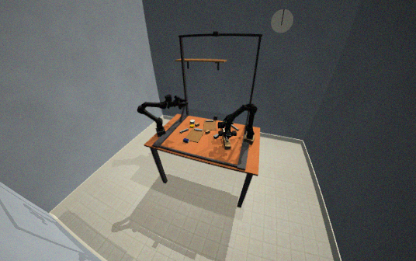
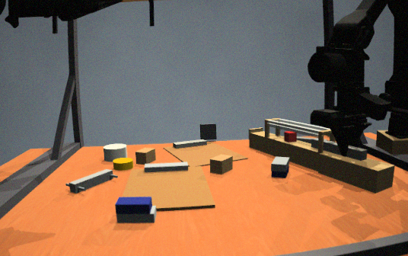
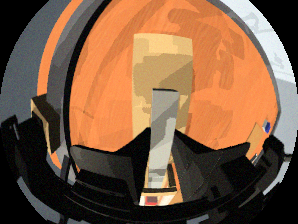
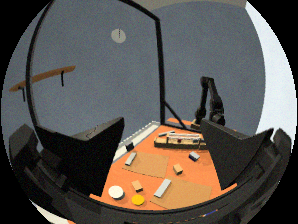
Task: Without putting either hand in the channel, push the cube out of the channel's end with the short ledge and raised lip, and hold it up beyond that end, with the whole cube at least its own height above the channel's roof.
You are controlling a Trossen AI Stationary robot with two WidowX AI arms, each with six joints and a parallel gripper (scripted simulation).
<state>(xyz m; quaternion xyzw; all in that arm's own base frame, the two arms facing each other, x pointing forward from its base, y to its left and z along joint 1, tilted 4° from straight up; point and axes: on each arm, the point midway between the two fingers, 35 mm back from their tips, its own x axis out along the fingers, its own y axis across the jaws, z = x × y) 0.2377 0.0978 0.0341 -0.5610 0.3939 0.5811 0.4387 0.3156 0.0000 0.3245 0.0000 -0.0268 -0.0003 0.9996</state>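
A tan channel [image 2: 320,156] with a railed roof [image 2: 297,126] lies at the right of the table. The red cube [image 2: 290,136] sits inside it under the roof, toward the far end. My left gripper [image 2: 344,148] reaches down at the channel's near, open part and is shut on a grey bar [image 2: 344,151] that lies along the channel. In the left wrist view the grey bar [image 3: 162,132] runs between the fingers, and the red cube [image 3: 153,199] shows at the bottom edge. My right gripper [image 1: 182,102] is open and empty, raised high over the table's left side.
On the table stand a white cylinder [image 2: 115,152], a yellow disc [image 2: 122,163], two brown blocks [image 2: 221,163], loose grey bars [image 2: 90,180], a blue-topped block [image 2: 135,209], a grey-topped block [image 2: 280,166], a black cube [image 2: 208,131] and two cardboard sheets [image 2: 169,188].
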